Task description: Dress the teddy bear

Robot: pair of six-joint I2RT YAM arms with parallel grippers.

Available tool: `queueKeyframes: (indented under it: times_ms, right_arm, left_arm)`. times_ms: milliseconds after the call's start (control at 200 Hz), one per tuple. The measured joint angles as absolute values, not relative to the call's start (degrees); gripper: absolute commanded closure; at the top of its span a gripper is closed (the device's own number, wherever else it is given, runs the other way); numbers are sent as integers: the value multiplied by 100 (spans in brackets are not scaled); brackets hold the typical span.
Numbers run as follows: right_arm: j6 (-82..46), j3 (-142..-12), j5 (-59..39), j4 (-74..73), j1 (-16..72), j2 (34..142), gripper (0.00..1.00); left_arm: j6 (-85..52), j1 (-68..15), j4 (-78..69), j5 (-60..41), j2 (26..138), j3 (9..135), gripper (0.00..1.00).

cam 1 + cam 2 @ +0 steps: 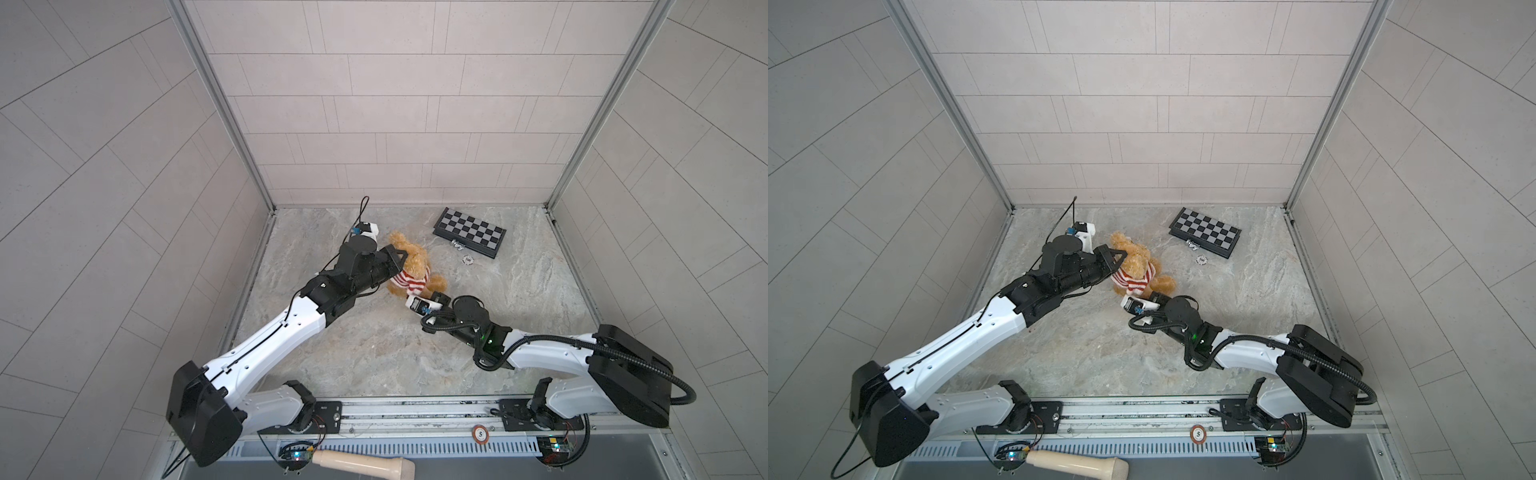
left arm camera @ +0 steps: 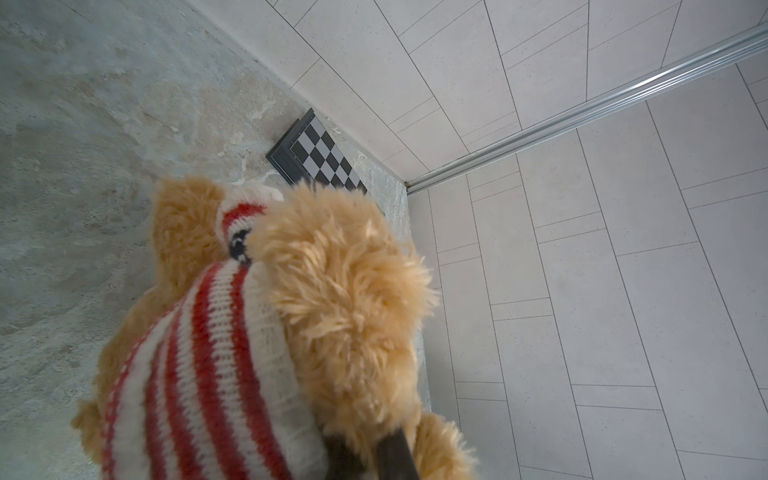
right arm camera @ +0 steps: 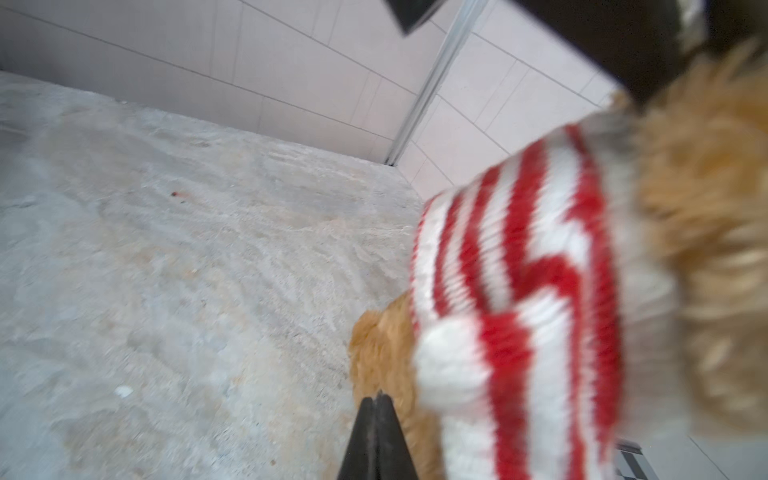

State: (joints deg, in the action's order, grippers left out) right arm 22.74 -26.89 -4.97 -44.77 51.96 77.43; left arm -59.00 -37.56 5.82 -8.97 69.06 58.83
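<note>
The teddy bear (image 1: 417,259) is lying left of centre on the worktop (image 1: 374,357), a striped sweater (image 1: 409,283) covering its torso. The left hand (image 2: 370,455) is pinching fur near its head. The right hand (image 3: 376,405) is sitting closed against its lower fur, seemingly empty. Being light, soft and floppy, the bear is probably best gripped at a limb.

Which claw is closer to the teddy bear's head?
Left. The left gripper clamps the teddy bear's head fur; the right gripper is shut beside the fur below the striped sweater's hem.
</note>
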Motion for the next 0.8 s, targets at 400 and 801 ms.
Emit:
queueKeyframes:
  times_ms: [400,801]
  right_arm:
    - [2084,-2484,-635,-4475,5196,6381,31]
    - [1988,-2980,78,-4890,5199,7446,77]
  left_arm:
    - [-6029,-3673,443,-1007,6906,5883,100]
    - [-6309,-3717,167,-1020,6987,5883,100]
